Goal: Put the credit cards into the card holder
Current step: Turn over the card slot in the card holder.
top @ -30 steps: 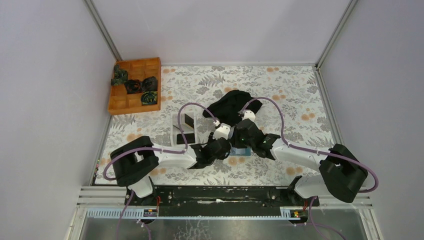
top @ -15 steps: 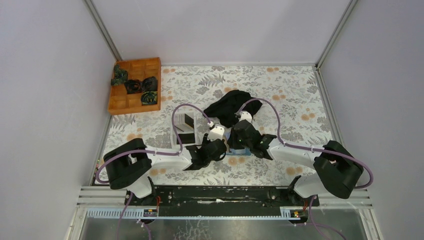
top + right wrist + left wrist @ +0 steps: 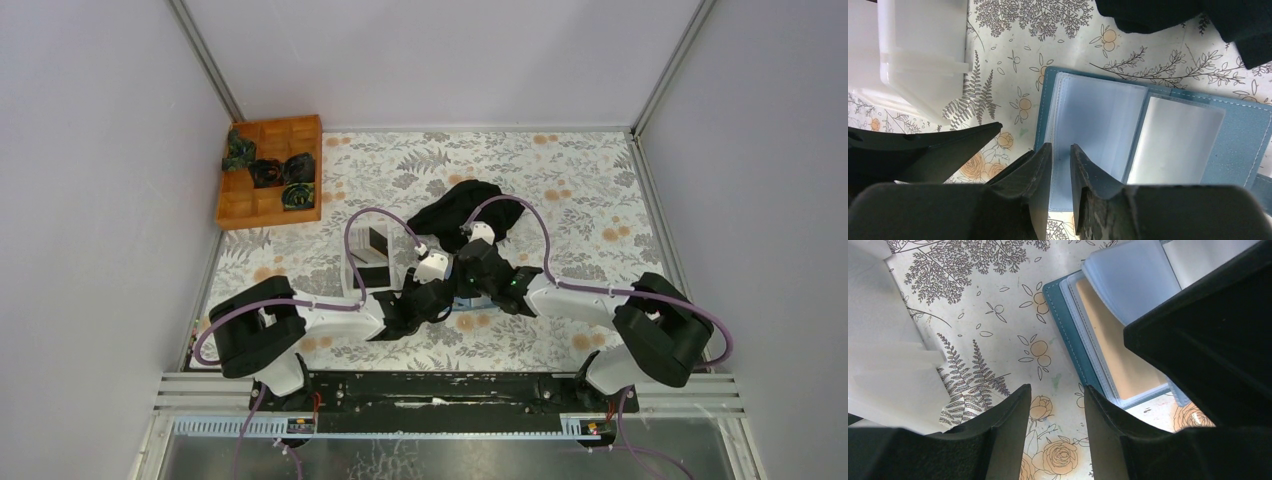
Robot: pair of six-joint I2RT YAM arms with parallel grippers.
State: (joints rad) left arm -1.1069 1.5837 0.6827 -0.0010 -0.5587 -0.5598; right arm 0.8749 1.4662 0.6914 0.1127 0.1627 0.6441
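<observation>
Right wrist, teal card holder (image 3: 1153,135) open flat

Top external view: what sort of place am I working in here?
Probably a staged robot test booth, not a home: plain pale wall panels in aluminium framing enclose a floral-print tabletop, with a black mounting rail at its near edge.
</observation>
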